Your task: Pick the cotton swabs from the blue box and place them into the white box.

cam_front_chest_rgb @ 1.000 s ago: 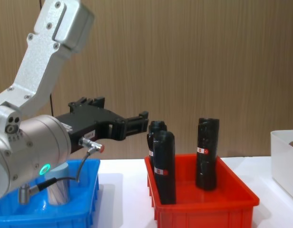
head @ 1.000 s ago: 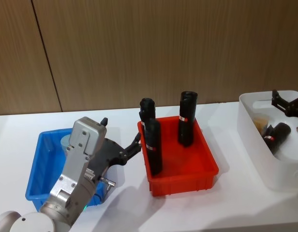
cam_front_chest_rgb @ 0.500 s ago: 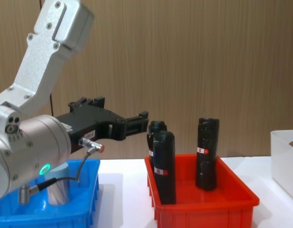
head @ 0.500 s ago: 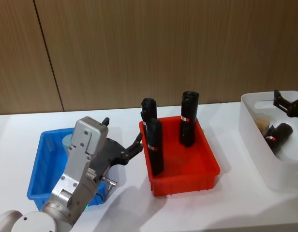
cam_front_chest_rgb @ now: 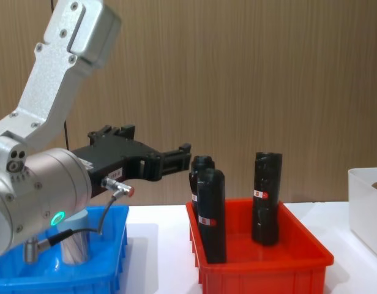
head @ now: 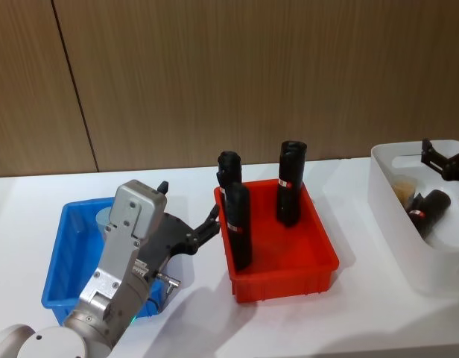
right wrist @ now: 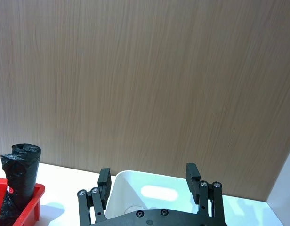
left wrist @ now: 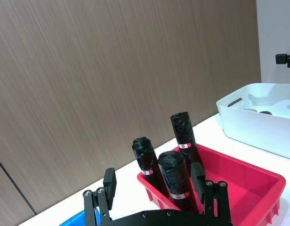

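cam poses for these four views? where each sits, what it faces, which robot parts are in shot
Head: high, looking down at blue box, red bin, white box; left arm in shot.
Chest: low, side-on across table; left gripper open.
Left wrist: faces wall over red bin; own fingers.
Right wrist: faces wall over white box; right gripper open.
Shared: black bottles, seen in all four.

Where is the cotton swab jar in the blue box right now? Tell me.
The cotton swab jar stands upright in the blue box on the robot's left, partly hidden behind the left arm, with the red bin to its right.
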